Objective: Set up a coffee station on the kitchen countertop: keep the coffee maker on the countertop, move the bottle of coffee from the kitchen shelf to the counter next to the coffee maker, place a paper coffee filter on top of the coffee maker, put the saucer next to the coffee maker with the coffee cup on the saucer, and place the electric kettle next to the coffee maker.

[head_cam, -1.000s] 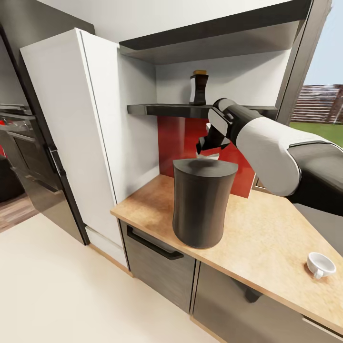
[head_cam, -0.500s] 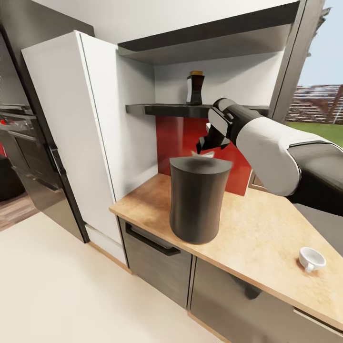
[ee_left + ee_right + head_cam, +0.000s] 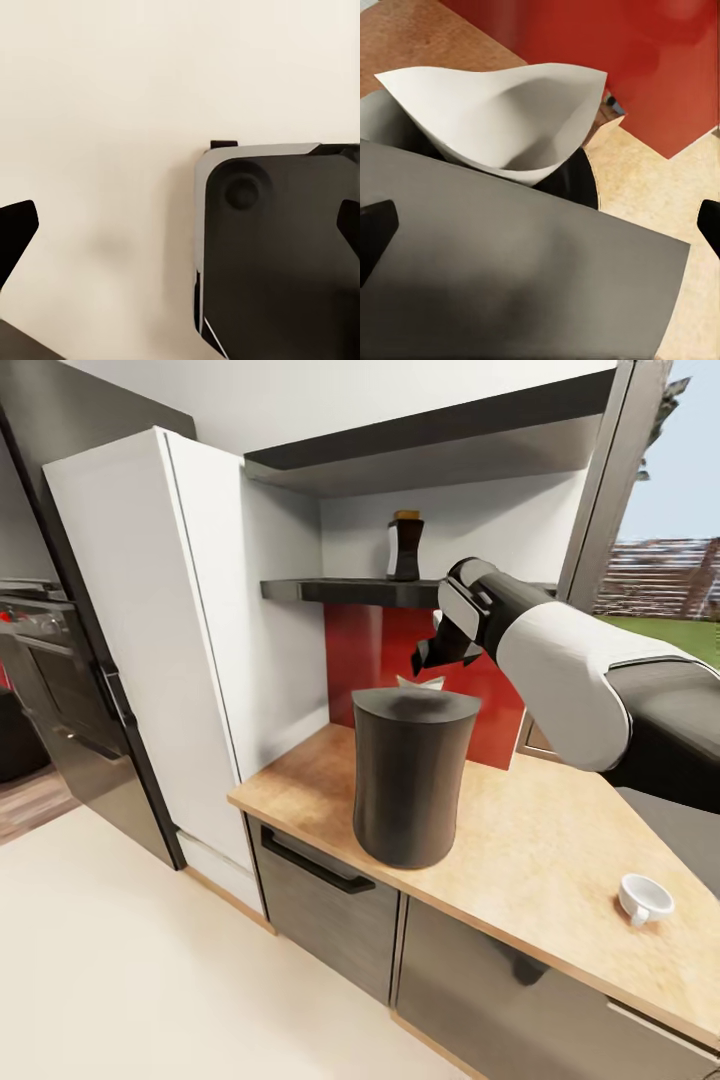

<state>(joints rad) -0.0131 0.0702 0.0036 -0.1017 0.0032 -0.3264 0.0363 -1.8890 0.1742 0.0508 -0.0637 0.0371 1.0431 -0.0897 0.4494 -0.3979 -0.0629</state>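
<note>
The tall dark-grey coffee maker [image 3: 408, 780] stands on the light wood kitchen countertop [image 3: 540, 840]. The white paper coffee filter [image 3: 420, 682] rests at the far edge of its flat top; in the right wrist view the paper coffee filter [image 3: 502, 120] lies cupped on the grey coffee maker [image 3: 510, 285]. My right gripper [image 3: 428, 657] hovers just above it, open, fingers spread wide with nothing between them [image 3: 540, 229]. The bottle of coffee [image 3: 405, 547] stands on the dark kitchen shelf [image 3: 340, 592]. A white coffee cup [image 3: 643, 898] sits near the counter's front right. My left gripper [image 3: 180, 229] is open.
A tall white cabinet [image 3: 160, 640] flanks the niche on the left, with a red back panel [image 3: 375, 645] behind the coffee maker. Dark cabinet fronts [image 3: 320, 910] run under the counter. The left wrist view looks down on cream floor [image 3: 97, 112] and a dark part of the robot's base [image 3: 277, 255].
The camera has turned a little, sliding everything leftward in the picture. My right gripper has risen slightly off the filter, which stays on the coffee maker's top.
</note>
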